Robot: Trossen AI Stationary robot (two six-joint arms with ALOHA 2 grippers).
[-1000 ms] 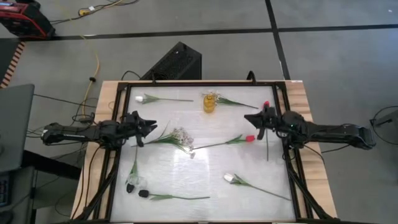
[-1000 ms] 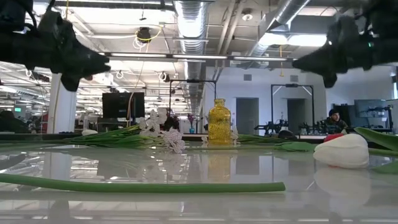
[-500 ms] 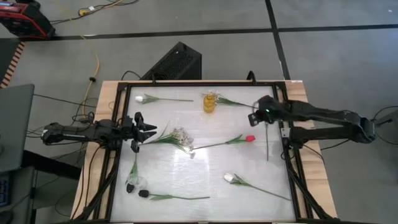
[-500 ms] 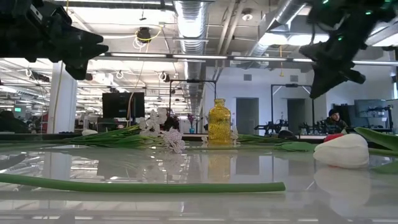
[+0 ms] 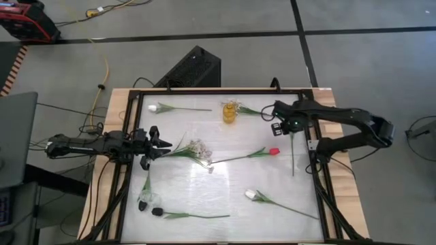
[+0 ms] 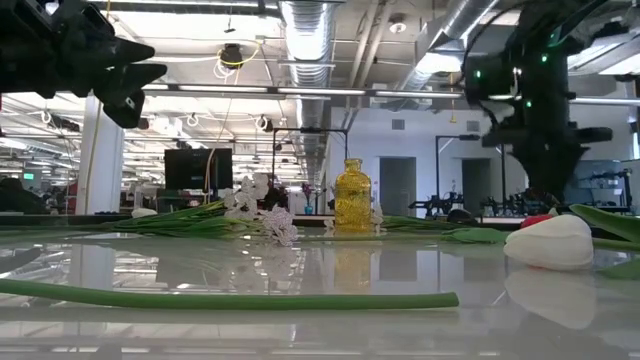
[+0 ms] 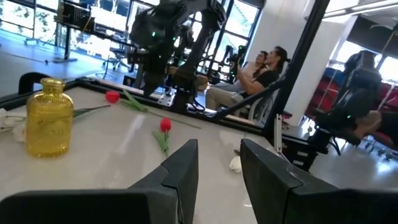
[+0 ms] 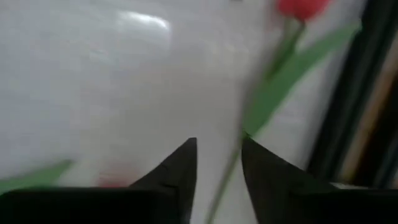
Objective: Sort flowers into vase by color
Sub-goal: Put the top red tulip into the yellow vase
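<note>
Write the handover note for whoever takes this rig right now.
Left hand: open, empty, at the table's left edge, beside the white blossom spray.
Right hand: open, empty, over the back right of the table, pointing down near a red tulip by the right frame rail.
Yellow vase: upright at back centre, no flower standing in it.
Another red tulip lies mid-table, white tulips back left and front right, black tulips front left.
Done: nothing sorted. Left: every flower.
</note>
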